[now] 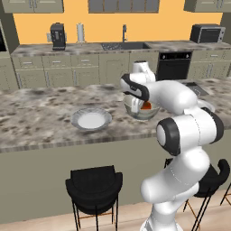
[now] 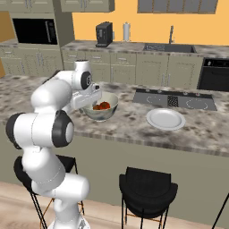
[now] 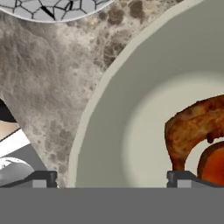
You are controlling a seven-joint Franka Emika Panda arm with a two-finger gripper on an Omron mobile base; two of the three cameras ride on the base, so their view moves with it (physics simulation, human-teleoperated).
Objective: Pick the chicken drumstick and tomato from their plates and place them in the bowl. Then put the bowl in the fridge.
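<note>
The pale grey-green bowl (image 3: 131,109) stands on the speckled counter, also seen as the bowl (image 1: 143,113) and the bowl (image 2: 103,112). Inside it lie the brown chicken drumstick (image 3: 192,129) and the red-orange tomato (image 3: 213,165); the tomato (image 1: 146,106) shows past my arm. My gripper (image 3: 111,179) is open and straddles the bowl's rim, one fingertip (image 3: 41,178) outside and the other inside near the drumstick. The gripper (image 2: 92,103) sits at the bowl's left edge. One empty plate (image 1: 91,119), also the plate (image 2: 165,119), lies beside the bowl. The fridge is out of view.
A plate's edge (image 3: 52,6) lies just beyond the bowl. A black cooktop (image 2: 174,99) is set into the counter behind the plate. Black stools (image 1: 94,185) (image 2: 145,185) stand below the counter's front edge. Sink, coffee machine and cabinets line the far wall.
</note>
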